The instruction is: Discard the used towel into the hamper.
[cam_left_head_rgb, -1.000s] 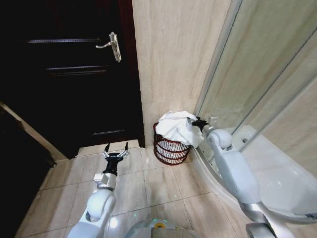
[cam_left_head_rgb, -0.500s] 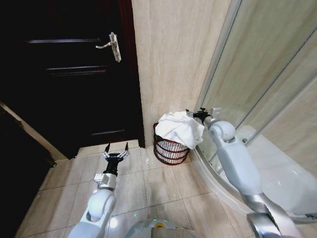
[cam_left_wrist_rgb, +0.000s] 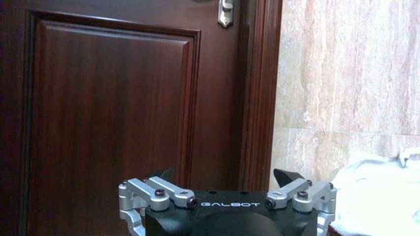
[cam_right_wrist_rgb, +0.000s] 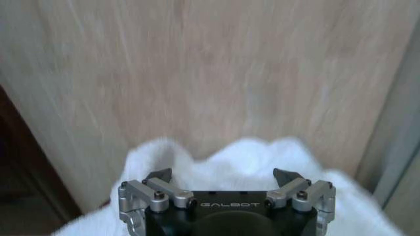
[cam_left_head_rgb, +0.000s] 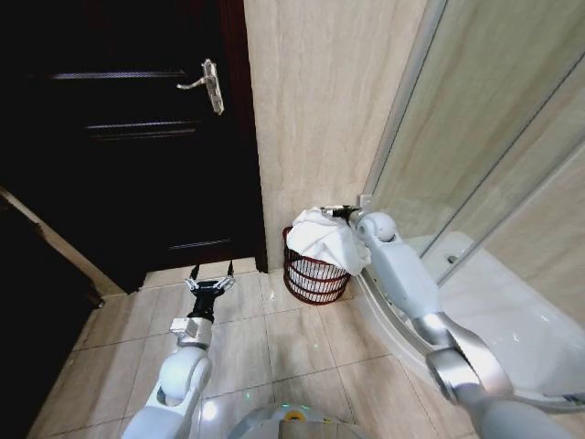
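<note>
"galbot" stands in white letters on the black body of the left gripper point(cam_left_wrist_rgb: 225, 178) and right gripper point(cam_right_wrist_rgb: 225, 177).

White towel point(cam_left_head_rgb: 326, 237), plain, heaped in a dark red-brown wire hamper point(cam_left_head_rgb: 311, 274). Deep brown panelled door point(cam_left_head_rgb: 137, 137) with a silver lever handle point(cam_left_head_rgb: 205, 84). Beige wall point(cam_left_head_rgb: 320, 110), faintly veined like stone. Light tan floor tiles point(cam_left_head_rgb: 274, 338) with thin pale grout lines. Silver-grey arms, black at the left gripper point(cam_left_head_rgb: 212, 272) and right gripper point(cam_left_head_rgb: 340, 212). Pale grey shower frame point(cam_left_head_rgb: 402, 105).
</note>
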Motion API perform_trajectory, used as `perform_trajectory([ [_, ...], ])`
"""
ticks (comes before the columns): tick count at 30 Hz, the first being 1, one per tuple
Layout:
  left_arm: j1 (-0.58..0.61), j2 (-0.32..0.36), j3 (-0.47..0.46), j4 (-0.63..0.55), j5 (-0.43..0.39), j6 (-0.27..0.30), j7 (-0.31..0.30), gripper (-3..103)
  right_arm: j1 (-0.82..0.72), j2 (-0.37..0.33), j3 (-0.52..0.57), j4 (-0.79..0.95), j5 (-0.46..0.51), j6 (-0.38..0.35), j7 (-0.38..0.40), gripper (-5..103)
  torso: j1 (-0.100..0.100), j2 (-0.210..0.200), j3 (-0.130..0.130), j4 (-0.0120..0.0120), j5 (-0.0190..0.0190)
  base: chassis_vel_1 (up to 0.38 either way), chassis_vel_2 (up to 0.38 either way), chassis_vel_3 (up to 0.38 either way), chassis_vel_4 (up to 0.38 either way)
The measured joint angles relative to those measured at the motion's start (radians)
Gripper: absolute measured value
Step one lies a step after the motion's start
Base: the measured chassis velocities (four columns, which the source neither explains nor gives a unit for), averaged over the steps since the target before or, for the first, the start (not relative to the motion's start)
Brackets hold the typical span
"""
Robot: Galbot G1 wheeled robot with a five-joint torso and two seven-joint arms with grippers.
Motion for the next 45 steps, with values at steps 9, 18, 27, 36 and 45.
perform_trajectory([
  [9,0.008,0.001,-0.015,-0.007,-0.004,-0.003,-0.002,100,-0.052,0.063,0.021,-0.102,-0.041,-0.055,-0.051,100,0.0,0.0,0.0,0.0001,0.0001,0.0,0.0,0.0,0.0],
  [18,0.002,-0.002,-0.004,0.0,-0.003,-0.003,-0.002,100,-0.066,0.068,0.058,-0.172,-0.043,-0.094,-0.066,100,0.0,0.001,0.0,0.0,0.0,0.0,0.0,0.0,0.0],
  [27,-0.011,0.004,0.002,0.009,-0.008,-0.003,-0.002,100,-0.117,0.045,0.076,0.008,-0.001,-0.053,-0.001,100,0.0,0.0,0.0,-0.0001,0.0002,0.0,0.0,0.0,0.0],
  [36,-0.01,0.002,0.006,0.007,-0.009,-0.004,-0.003,100,-0.121,-0.018,0.087,0.213,0.014,-0.06,0.067,100,0.0,0.001,0.0,-0.0003,0.0002,0.0,0.0,0.0,0.0],
  [45,-0.004,0.002,0.002,0.0,-0.008,-0.008,-0.003,100,0.013,0.009,0.087,-0.03,-0.011,0.027,0.014,100,0.0,0.001,0.0,-0.0001,0.0001,0.0,0.0,0.0,0.0],
])
